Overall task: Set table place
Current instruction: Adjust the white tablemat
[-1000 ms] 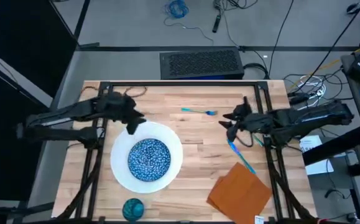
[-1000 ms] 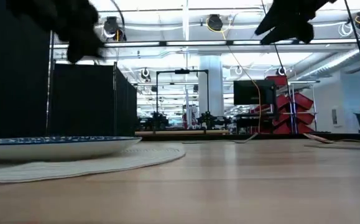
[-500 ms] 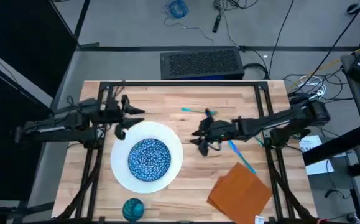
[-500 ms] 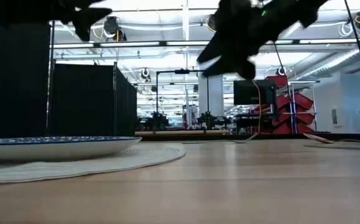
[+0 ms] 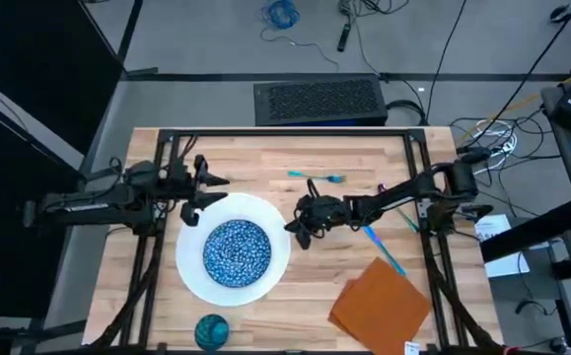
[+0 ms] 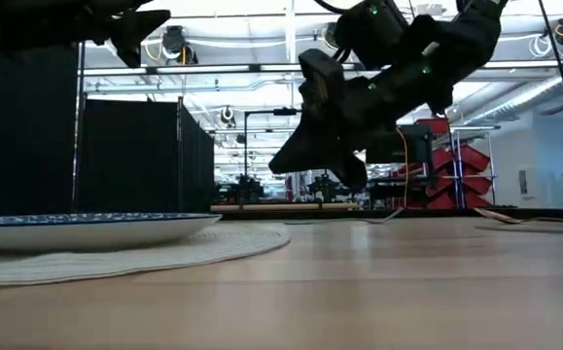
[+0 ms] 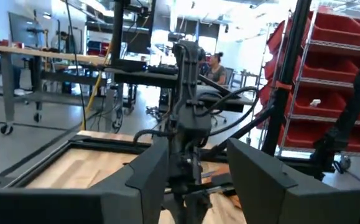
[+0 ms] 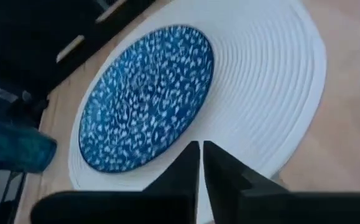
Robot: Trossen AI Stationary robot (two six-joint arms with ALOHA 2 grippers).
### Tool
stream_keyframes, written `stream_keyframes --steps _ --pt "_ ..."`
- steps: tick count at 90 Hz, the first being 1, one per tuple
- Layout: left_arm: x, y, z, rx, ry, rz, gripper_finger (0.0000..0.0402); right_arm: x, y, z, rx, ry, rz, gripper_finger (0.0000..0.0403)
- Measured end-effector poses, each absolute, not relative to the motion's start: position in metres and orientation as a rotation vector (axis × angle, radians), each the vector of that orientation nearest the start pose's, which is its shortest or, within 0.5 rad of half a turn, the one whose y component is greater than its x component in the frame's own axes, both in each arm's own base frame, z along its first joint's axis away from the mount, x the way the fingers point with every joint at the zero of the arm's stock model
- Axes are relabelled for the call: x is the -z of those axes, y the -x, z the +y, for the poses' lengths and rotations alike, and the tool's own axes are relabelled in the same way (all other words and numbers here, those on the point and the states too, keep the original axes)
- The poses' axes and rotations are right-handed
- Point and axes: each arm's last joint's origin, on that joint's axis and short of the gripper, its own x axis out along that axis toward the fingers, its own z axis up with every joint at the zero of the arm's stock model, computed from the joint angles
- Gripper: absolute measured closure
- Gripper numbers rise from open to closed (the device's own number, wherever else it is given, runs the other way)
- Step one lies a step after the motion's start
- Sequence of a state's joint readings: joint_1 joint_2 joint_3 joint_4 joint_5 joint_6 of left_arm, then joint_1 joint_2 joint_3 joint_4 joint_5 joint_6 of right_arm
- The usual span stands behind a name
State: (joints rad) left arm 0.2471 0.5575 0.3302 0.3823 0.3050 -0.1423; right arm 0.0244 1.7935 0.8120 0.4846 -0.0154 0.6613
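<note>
- left hand (image 5: 212, 187) hovers off the surface (image 5: 305, 237) at the far-left rim of the white placemat (image 5: 270, 222), fingers apart and holding nothing — looks like a waiting pose, out of the other arm's way.
- placemat with the blue speckled plate (image 5: 236, 252) centred on it lies just ahead of and below that hand; plate on placemat reads as the core of the setting already in position.
- teal cup (image 5: 211, 331) stands just beyond the placemat on its near side, far from both hands — probably not at its final spot yet.
- right hand (image 5: 298, 225) is reached across to just off the placemat's right rim, raised above the wood; wrist view shows its fingers (image 8: 189, 163) pressed together with nothing between them.
- my read: it is aimed at the placemat/plate rather than at the cutlery, since its camera looks straight onto the plate.
- one teal utensil (image 5: 315, 177) lies behind that hand toward the far edge, a second blue utensil (image 5: 384, 248) right of it on the near side of the forearm — both loose and unsorted, so cutlery placement is still to do.
- orange napkin (image 5: 381, 301) lies skewed, well back from the right hand near the surface's corner; not squared beside the plate.
</note>
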Motion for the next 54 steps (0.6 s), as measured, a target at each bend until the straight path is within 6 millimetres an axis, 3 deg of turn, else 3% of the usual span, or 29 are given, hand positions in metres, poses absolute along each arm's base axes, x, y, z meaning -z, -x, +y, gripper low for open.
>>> stream_keyframes --steps 12,35,54 --pt "-0.261 -0.14 0.027 0.066 0.095 -0.147 0.0251 -0.145 -0.353 0.007 0.195 -0.632 0.598 0.0403" --pt "-0.261 -0.14 0.027 0.064 0.081 -0.143 0.0251 -0.172 -0.394 0.012 0.107 -0.368 0.805 0.0403" --pt "-0.253 -0.141 0.027 0.057 0.08 -0.061 0.0251 -0.145 -0.41 0.011 0.064 -0.335 0.972 0.0403"
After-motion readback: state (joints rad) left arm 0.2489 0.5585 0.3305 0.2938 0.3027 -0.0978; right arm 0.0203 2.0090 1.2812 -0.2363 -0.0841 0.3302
